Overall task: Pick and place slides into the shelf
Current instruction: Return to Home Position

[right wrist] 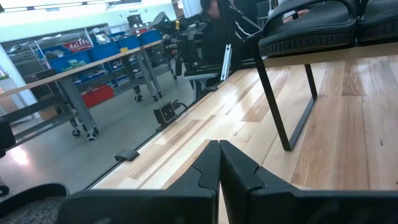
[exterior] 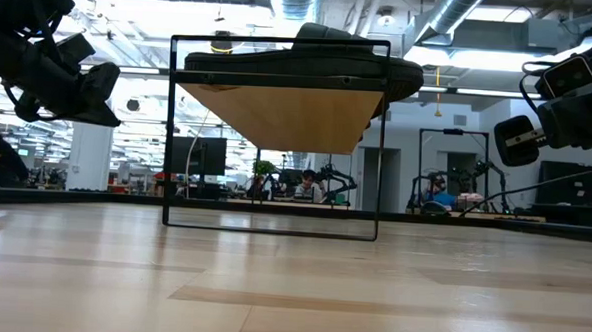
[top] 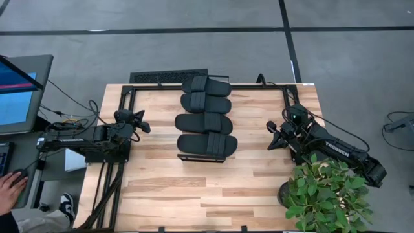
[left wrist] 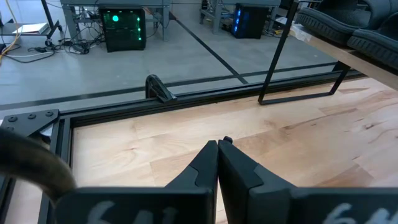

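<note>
Several black slides (top: 206, 122) lie side by side in a row on the top of the shelf (exterior: 278, 115), which stands on its thin dark frame legs (exterior: 167, 130) at the table's middle. In the low view the slides (exterior: 311, 62) show as a dark heap above the wooden board. My left gripper (top: 145, 126) is shut and hangs clear of the table left of the shelf; its fingers (left wrist: 217, 144) are together with nothing between them. My right gripper (top: 270, 136) is shut too and hangs right of the shelf, its fingers (right wrist: 219, 144) together.
A potted green plant (top: 326, 194) stands at the table's near right corner, close to the right arm. A dark metal frame (top: 123, 103) runs along the table's left and far edges. A person's hand (top: 10, 188) and a screen (top: 19, 90) are off the table's left.
</note>
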Controlling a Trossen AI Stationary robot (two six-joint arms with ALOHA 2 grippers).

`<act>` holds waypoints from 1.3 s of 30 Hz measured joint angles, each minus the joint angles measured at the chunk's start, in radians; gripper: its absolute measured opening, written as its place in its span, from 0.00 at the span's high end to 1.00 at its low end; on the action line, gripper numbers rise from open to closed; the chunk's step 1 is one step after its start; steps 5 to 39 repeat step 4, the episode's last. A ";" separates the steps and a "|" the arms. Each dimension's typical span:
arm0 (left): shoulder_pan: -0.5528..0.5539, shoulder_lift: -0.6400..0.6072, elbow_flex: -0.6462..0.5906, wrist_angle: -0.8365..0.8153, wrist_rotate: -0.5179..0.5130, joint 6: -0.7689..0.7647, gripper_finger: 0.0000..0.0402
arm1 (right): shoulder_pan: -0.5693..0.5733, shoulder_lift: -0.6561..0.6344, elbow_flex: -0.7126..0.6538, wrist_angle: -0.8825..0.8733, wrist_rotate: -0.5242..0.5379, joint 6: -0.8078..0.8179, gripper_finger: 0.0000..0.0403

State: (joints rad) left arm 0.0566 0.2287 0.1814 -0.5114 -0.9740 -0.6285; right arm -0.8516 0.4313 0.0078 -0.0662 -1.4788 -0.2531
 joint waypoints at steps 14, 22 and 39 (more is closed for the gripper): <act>0.000 0.000 0.000 0.000 0.000 0.000 1.00 | 0.000 0.000 0.000 0.000 0.000 0.000 1.00; 0.000 0.000 0.000 0.000 0.000 0.000 1.00 | 0.000 0.000 0.000 0.000 0.000 0.000 1.00; 0.000 0.000 0.000 0.000 0.000 0.000 1.00 | 0.000 0.000 0.000 0.000 0.000 0.000 1.00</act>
